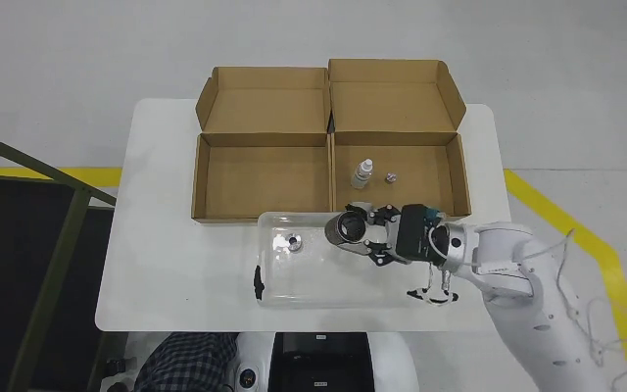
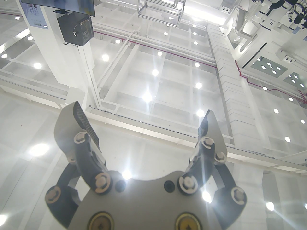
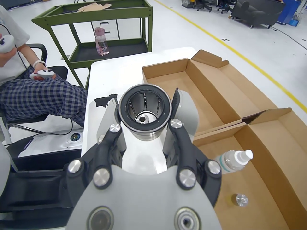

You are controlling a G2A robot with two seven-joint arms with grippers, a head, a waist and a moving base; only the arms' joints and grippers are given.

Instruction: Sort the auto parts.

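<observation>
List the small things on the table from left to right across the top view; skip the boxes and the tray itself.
Black tape on the clear tray edge → small round metal part in the tray → metal cylinder in the right gripper → white-capped bottle → small metal cap.

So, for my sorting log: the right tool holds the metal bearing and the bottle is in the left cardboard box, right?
No: the top view shows the bottle in the right cardboard box. The right tool does hold the metal bearing.

flr (image 1: 98, 59) grey w/ yellow line (image 3: 215, 42) | green cart (image 3: 96, 16) | ceiling lights (image 2: 147, 98)
</observation>
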